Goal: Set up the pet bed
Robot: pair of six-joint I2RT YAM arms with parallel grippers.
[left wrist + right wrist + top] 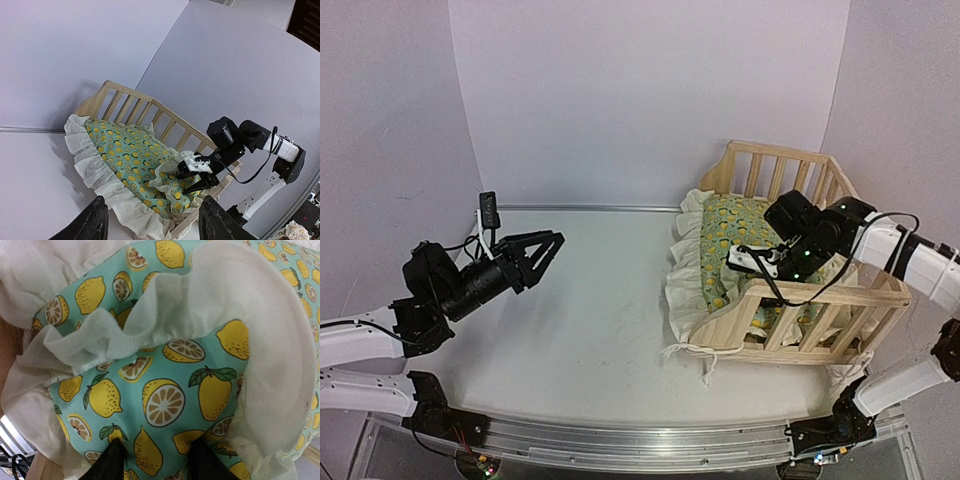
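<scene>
Bed frame [780, 152] of pale wood with slatted sides stands on the right part of the white table [590, 300]. The lemon-print cushion [720, 235] lies inside it, and its cream ruffle hangs out over the low left side onto the table. The small matching pillow [165, 395] lies on the cushion near the front rail. The right gripper [738, 258] reaches over the right side rail and hangs just above the pillow. Its jaws are parted, the two dark fingertips [112, 460] stand apart at the pillow's fabric, and nothing is pinched between them. The left gripper [548, 258] hovers above the table well apart from the bed and points toward it, with jaws spread wide and nothing in them.
</scene>
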